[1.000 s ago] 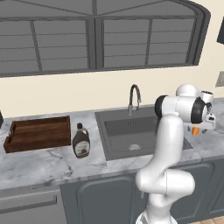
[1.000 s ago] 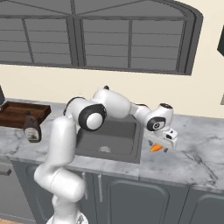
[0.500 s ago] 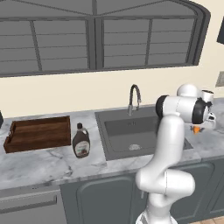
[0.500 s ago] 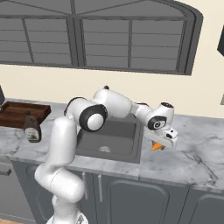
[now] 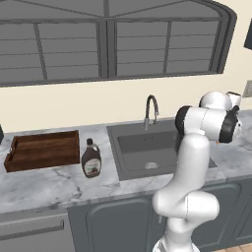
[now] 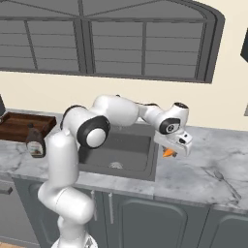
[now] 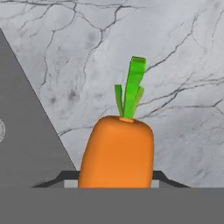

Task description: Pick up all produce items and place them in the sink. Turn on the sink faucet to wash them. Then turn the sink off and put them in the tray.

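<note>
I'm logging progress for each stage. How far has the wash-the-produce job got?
Done: nothing yet; the sink holds no produce and no water runs from the faucet.
In hand: the gripper is closed on the carrot above the marble counter, right of the sink.
Left: drop it in the basin, run and stop the water, then carry it to the wooden tray.

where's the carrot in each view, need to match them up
Left base view: I cannot make it out; the arm covers that spot.
Right base view: the carrot is an orange tip right of centre, under the gripper, just right of the sink.
Hand view: carrot at bottom centre, green top up.
Shared landmark: the sink's right edge beside it.
</note>
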Available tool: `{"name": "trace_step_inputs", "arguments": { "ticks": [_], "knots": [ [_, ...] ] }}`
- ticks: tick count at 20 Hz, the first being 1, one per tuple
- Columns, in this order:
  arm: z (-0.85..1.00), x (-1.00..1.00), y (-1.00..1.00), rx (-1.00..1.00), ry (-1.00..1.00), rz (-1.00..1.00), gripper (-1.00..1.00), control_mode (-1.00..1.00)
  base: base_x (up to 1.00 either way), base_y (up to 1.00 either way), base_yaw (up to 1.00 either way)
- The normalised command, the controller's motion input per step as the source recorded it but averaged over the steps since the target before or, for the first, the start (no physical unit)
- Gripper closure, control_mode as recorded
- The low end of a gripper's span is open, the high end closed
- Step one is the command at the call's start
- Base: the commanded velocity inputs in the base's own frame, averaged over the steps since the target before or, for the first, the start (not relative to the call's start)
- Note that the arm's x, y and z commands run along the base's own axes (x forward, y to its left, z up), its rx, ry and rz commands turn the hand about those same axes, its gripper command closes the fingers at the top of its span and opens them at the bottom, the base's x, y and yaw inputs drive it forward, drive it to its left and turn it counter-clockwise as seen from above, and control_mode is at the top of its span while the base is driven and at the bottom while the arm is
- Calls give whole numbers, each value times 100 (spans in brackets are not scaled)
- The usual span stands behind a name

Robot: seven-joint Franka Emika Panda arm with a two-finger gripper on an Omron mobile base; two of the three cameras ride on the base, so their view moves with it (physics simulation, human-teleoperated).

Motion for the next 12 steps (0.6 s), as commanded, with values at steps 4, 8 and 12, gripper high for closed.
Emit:
{"name": "trace_step_inputs", "arguments": {
  "ticks": [4, 8, 12],
  "knots": [
    [0, -2, 84, 0, 0, 0, 100, -100, 0, 0, 0],
    [0, 0, 84, 0, 0, 0, 100, -100, 0, 0, 0],
    [0, 0, 80, 0, 0, 0, 100, -100, 0, 0, 0]
  ]
}}
